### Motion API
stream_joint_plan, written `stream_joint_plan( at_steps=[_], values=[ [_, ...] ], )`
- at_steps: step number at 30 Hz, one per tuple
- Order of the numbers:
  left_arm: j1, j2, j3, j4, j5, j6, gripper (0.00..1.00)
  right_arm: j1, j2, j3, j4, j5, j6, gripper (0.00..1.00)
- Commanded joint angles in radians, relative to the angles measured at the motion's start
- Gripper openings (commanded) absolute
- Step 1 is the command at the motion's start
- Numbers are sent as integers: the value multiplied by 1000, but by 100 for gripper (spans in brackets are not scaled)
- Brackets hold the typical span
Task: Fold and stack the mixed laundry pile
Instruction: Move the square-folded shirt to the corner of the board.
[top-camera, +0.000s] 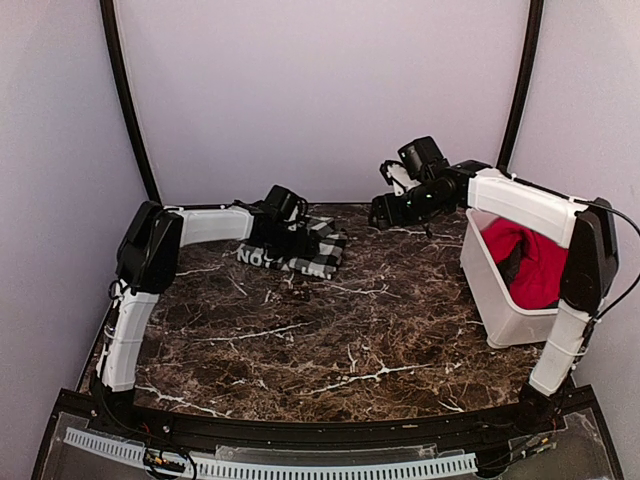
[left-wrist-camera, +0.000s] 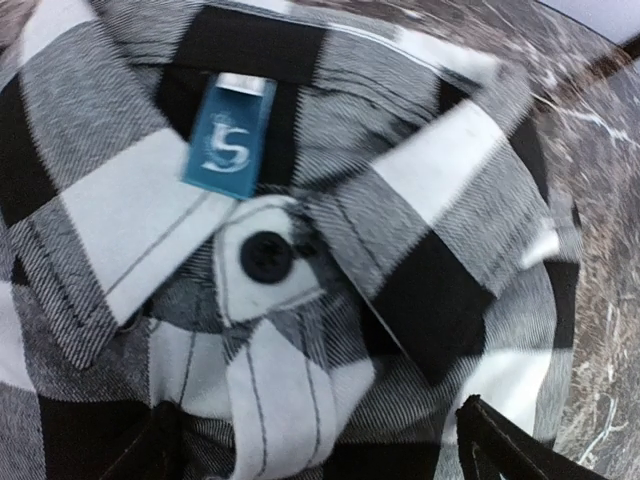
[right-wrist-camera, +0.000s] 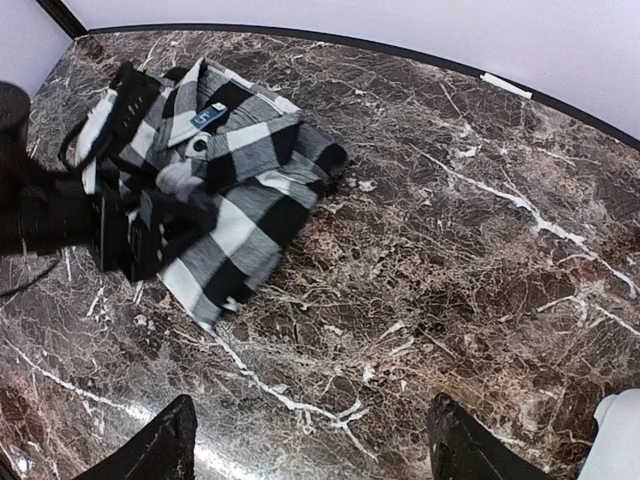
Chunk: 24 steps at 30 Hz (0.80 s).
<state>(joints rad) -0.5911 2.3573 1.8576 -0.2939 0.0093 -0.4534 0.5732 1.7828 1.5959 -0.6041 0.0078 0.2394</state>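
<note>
Left tool (top-camera: 288, 232) open, low over the checked shirt (top-camera: 300, 252), back of the counter (top-camera: 350, 340), left of centre. Right tool (top-camera: 386, 210) open, empty. Red garment (top-camera: 528, 258) sits in the bin (top-camera: 500, 320), right edge. Shirt looks folded; next, probably fetch the red one.

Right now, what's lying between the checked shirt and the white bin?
Nothing, just bare marble tabletop between the checked shirt and the white bin, shown in the top view and the right wrist view.
</note>
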Motion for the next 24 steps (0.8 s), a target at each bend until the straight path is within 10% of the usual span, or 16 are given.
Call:
stream_joint_plan(
  at_steps=[1,24],
  values=[
    [150,-27,-91,-192,24,24,96,-13,-60,-29,45,-38,-9,76],
    [503,44,140,-376,-15,-68,89,-81,-154,-187,98,-83,-21,75]
  ],
)
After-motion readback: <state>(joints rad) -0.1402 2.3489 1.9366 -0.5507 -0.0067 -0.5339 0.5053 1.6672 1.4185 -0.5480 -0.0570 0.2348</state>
